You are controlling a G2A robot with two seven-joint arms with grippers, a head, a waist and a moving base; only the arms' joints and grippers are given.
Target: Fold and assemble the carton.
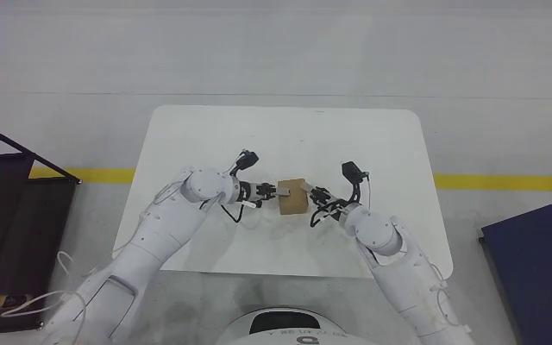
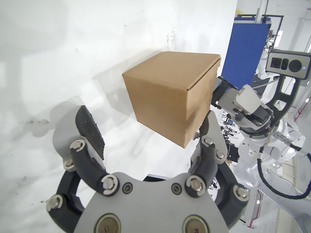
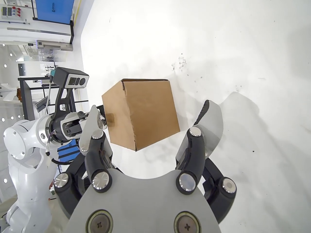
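A closed brown carton (image 1: pixel 292 196) stands as a cube on the white table (image 1: pixel 362 138), near its middle. It sits between my two arms. My left gripper (image 1: pixel 266 191) is at one side of it, open, its fingers (image 2: pixel 90 129) spread wider than the carton's (image 2: pixel 167 90) near corner. My right gripper (image 1: pixel 317 200) is at the opposite side, also open, with the carton (image 3: pixel 145 107) just beyond its fingers (image 3: pixel 209 112). In each wrist view the other arm's gripper (image 2: pixel 218 90) (image 3: pixel 102 118) is close against the far face; I cannot tell whether it touches.
The table's front edge (image 1: pixel 293 274) runs beneath both arms. Off the table, a black frame (image 1: pixel 34 164) stands at the left and a blue panel (image 1: pixel 522 241) at the right. A yellow floor line (image 1: pixel 492 182) passes under the table.
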